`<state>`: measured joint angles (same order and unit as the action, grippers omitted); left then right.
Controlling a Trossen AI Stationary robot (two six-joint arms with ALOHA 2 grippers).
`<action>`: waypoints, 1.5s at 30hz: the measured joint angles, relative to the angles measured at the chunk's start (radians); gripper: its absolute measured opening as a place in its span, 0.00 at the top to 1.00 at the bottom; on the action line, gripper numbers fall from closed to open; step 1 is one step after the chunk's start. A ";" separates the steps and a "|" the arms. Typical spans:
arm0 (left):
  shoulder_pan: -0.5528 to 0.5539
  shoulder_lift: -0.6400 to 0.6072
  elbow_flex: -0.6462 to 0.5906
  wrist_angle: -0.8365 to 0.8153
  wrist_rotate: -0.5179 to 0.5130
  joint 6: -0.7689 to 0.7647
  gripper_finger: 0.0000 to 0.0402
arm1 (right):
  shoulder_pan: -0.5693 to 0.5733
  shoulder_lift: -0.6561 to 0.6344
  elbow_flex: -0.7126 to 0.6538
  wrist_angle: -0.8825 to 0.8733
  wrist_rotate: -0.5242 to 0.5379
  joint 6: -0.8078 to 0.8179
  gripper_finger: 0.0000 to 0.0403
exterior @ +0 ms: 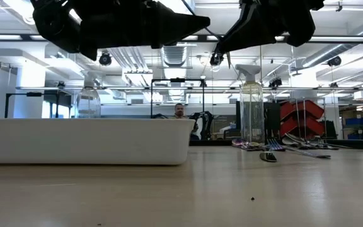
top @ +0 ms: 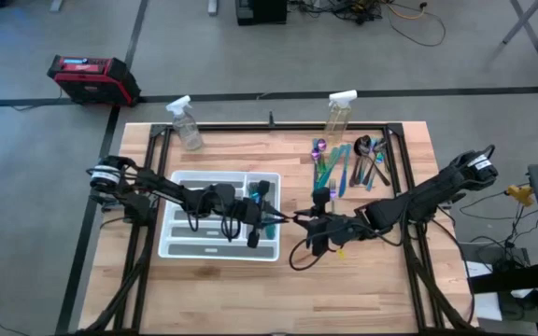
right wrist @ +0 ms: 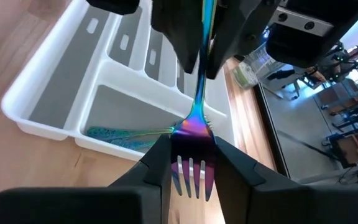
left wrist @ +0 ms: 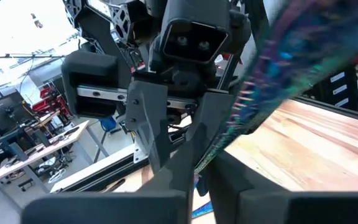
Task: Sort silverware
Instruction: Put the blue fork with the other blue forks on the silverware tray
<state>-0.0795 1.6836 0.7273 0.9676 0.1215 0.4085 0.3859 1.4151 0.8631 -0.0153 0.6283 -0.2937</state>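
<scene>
High view: left gripper [top: 271,218] and right gripper [top: 299,221] meeting beside white tray [top: 180,245] on desk [top: 362,280], silverware pile [top: 348,166] near spray bottle [top: 338,117]. Right wrist view: both grippers clamped on one iridescent fork [right wrist: 193,134]; teal utensil [right wrist: 120,134] lying inside tray.

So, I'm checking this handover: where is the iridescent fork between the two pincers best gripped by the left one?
By its slim handle, coming from the white plastic tray's side, opposite the right pincer. That pincer clamps the shiny iridescent metal fork by the head, at the tines, so only the handle runs free. It points at the left pincer, which grips it there.
</scene>
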 joint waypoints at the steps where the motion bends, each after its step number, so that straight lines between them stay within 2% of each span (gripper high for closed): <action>1: 0.000 0.000 0.002 0.000 -0.002 -0.002 0.98 | 0.000 0.000 0.000 0.001 -0.001 0.004 0.81; 6: 0.000 -0.007 0.010 -0.008 -0.010 -0.006 0.99 | 0.000 0.000 0.000 0.003 0.000 0.016 0.77; 11: 0.004 -0.061 0.011 -0.076 -0.016 0.016 1.00 | 0.011 -0.017 0.001 -0.007 -0.001 0.010 0.67; 15: 0.013 -0.141 0.012 -0.226 -0.085 0.060 1.00 | 0.026 -0.047 0.001 -0.005 -0.001 0.002 0.57; 20: 0.022 -0.248 0.013 -0.446 -0.097 0.172 1.00 | 0.033 -0.069 0.001 -0.042 -0.001 0.039 0.48; 23: 0.029 -0.286 0.019 -0.621 -0.192 0.185 1.00 | 0.033 -0.066 0.000 -0.067 0.000 0.081 0.45; 26: 0.033 -0.310 0.076 -0.808 -0.275 0.171 1.00 | 0.031 -0.056 -0.002 -0.070 0.033 0.116 0.43; 29: 0.031 -0.290 0.149 -0.936 -0.311 0.141 1.00 | 0.026 -0.055 -0.012 -0.088 0.082 0.155 0.43; 33: 0.031 -0.218 0.214 -1.050 -0.333 0.098 1.00 | 0.021 -0.055 -0.049 -0.086 0.091 0.225 0.44; 39: 0.028 -0.117 0.266 -1.162 -0.517 0.072 1.00 | 0.022 -0.054 -0.105 -0.088 0.097 0.311 0.47; 45: 0.028 -0.076 0.275 -1.175 -0.566 0.079 1.00 | 0.021 -0.054 -0.153 -0.083 0.105 0.387 0.47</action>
<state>-0.0513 1.6078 1.0019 -0.2069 -0.4450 0.4878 0.4072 1.3613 0.7097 -0.0986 0.7338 0.0929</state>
